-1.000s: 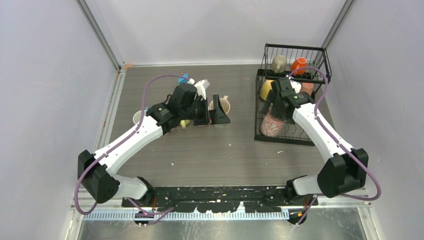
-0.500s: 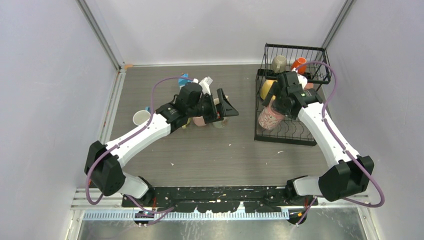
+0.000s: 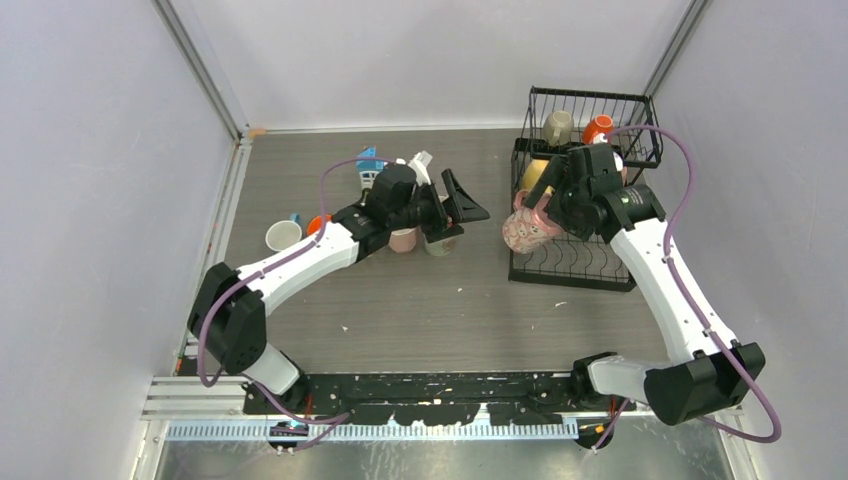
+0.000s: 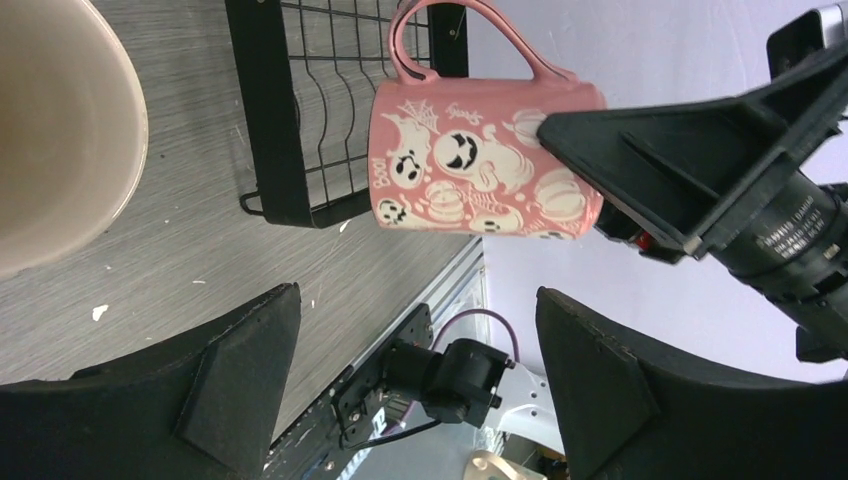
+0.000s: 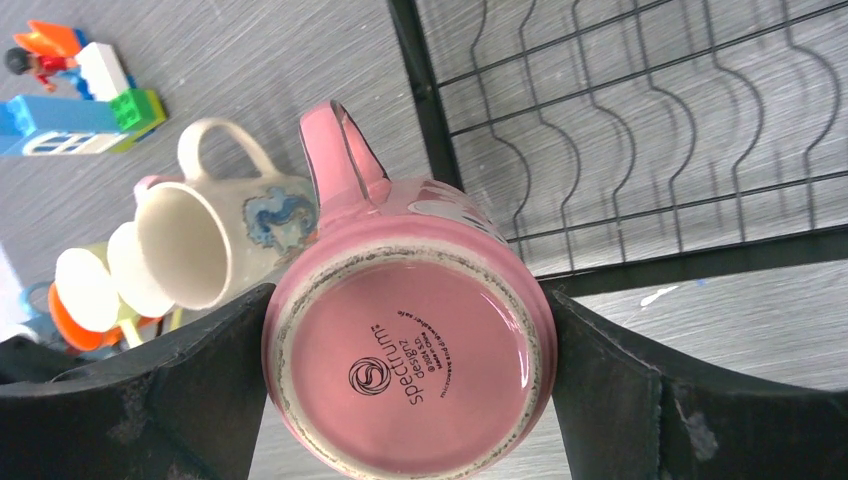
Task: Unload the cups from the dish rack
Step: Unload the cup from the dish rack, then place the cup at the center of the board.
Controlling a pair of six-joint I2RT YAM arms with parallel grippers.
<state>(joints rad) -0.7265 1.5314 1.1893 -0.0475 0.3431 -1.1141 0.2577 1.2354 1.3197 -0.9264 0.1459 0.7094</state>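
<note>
My right gripper (image 3: 540, 215) is shut on a pink mug with white ghost prints (image 3: 520, 228). It holds the mug in the air over the left edge of the black wire dish rack (image 3: 575, 262). In the right wrist view the mug's base (image 5: 410, 365) fills the gap between the fingers (image 5: 620, 390). My left gripper (image 3: 458, 214) is open and empty, a short way left of the pink mug (image 4: 480, 160). A beige cup (image 3: 558, 127) and an orange cup (image 3: 598, 128) sit in the upper basket. A yellow cup (image 3: 533, 174) sits below.
On the table under my left arm stand a cream mug (image 3: 441, 240), a pink cup (image 3: 403, 240), an orange cup (image 3: 318, 222) and a white cup (image 3: 283, 235). A toy block house (image 3: 370, 160) stands behind them. The cream mug also shows in the right wrist view (image 5: 235, 235).
My right gripper has lifted the pink mug out of the rack and holds it over the rack's left edge. My left gripper has moved right towards it, open.
</note>
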